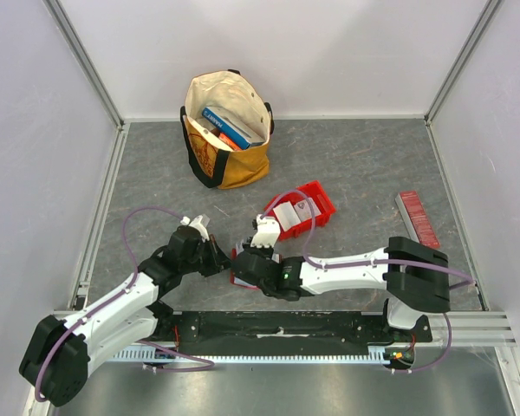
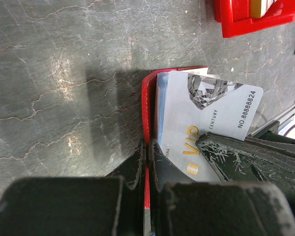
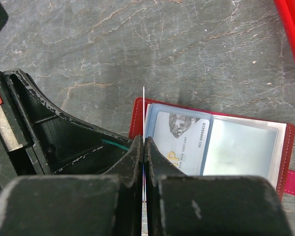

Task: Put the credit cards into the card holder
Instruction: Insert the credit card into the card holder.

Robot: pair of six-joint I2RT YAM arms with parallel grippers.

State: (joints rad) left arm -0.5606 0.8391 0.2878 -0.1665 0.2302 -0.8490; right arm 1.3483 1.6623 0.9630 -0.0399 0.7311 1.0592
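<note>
Now | left pincer (image 2: 146, 147) clamps card holder (image 2: 146, 93) | right pincer (image 3: 144, 140) pinches credit card (image 2: 211, 118)

Left arm (image 1: 113, 308): runs from its base at the near left of the bench (image 1: 355, 165) forward and to the right, wrist held low.
Left hand (image 1: 224, 258): fingers (image 2: 132, 166) pressed together on the cover edge of the card holder (image 2: 146, 93).
Right arm (image 1: 347, 273): stretched leftward, low over the bench.
Right hand (image 1: 243, 262): fingers (image 3: 132, 158) pinched on a credit card (image 3: 144, 105), which is seen edge-on.
Both hands sit nearly tip to tip.
</note>
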